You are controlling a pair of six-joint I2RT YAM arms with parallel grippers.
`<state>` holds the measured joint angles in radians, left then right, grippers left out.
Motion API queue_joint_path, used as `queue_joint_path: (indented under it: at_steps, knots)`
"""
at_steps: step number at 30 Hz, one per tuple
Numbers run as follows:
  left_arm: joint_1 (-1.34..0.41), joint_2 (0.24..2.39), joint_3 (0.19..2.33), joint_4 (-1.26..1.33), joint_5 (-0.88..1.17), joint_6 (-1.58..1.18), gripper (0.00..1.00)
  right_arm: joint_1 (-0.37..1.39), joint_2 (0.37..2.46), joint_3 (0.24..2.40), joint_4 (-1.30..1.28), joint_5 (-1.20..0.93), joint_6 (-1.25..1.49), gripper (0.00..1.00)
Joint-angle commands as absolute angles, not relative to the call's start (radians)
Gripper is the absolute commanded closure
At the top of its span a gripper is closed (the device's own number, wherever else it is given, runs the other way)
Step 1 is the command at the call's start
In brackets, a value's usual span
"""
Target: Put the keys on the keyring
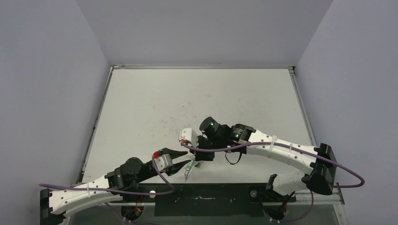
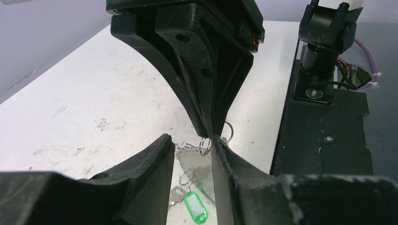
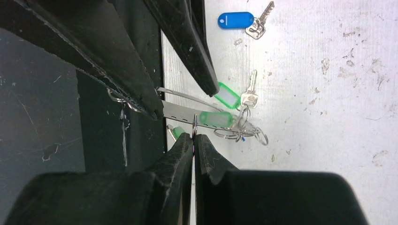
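Note:
My right gripper (image 3: 194,137) is shut on a thin metal ring seen edge-on, part of the silvery keyring (image 3: 180,110), which it holds well above the white table. Green-tagged keys (image 3: 227,97) and small split rings (image 3: 237,133) lie in a bunch beyond the keyring. The blue-tagged key (image 3: 235,19) lies apart, farther off. My left gripper (image 2: 191,140) stands open, its fingers either side of the keyring's band (image 2: 197,161), with a green tag (image 2: 195,206) and silver key (image 2: 174,194) on the table below. From above, both grippers meet over the green key (image 1: 187,168).
A black base plate (image 1: 211,199) runs along the table's near edge, right beside the keys. The right arm's base post (image 2: 324,47) stands on it. Grey walls close in the white table (image 1: 197,93) on three sides.

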<state>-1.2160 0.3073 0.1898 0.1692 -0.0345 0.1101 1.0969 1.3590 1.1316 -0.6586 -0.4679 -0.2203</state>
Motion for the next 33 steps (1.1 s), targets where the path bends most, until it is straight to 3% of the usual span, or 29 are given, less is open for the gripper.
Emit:
queue_joint_path:
  at_steps: [1,22,28,33]
  knots:
    - [-1.22,0.297,0.192,0.198,-0.067,0.094,0.66,1.096,1.346,1.144,-0.608,-0.495,-0.222,1.0]
    - [-1.22,0.512,0.245,0.236,0.0,0.123,0.72,1.14,1.391,1.193,-0.634,-0.541,-0.244,1.0]
    - [-1.22,0.528,0.239,0.282,0.026,0.121,0.8,1.145,1.407,1.197,-0.639,-0.541,-0.245,1.0]
    - [-1.22,0.523,0.239,0.291,0.041,0.115,0.95,1.147,1.412,1.197,-0.639,-0.534,-0.247,1.0]
